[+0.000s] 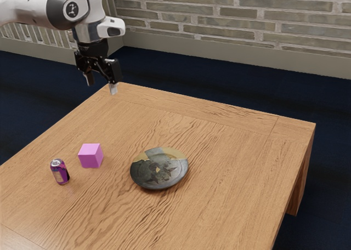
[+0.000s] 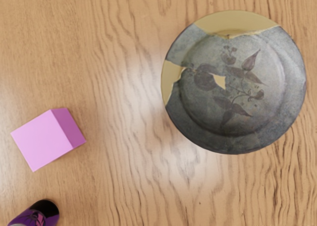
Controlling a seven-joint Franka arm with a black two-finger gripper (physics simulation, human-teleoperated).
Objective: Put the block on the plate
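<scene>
My gripper (image 1: 101, 85) hangs high over the table's far left corner in the exterior view, its two fingers apart with nothing between them. Well below and away from it, a pink block (image 1: 91, 155) rests on the wood, to the exterior view's left of a dark grey plate (image 1: 159, 169) with tan patches. The wrist view has the block (image 2: 43, 141) lying apart from the plate (image 2: 235, 82), whose face bears a leaf pattern and nothing else.
A purple can (image 1: 60, 172) stands close to the block on the wooden table (image 1: 230, 168); the wrist view catches part of this can (image 2: 36, 215). Behind the table rises a brick wall (image 1: 230, 20).
</scene>
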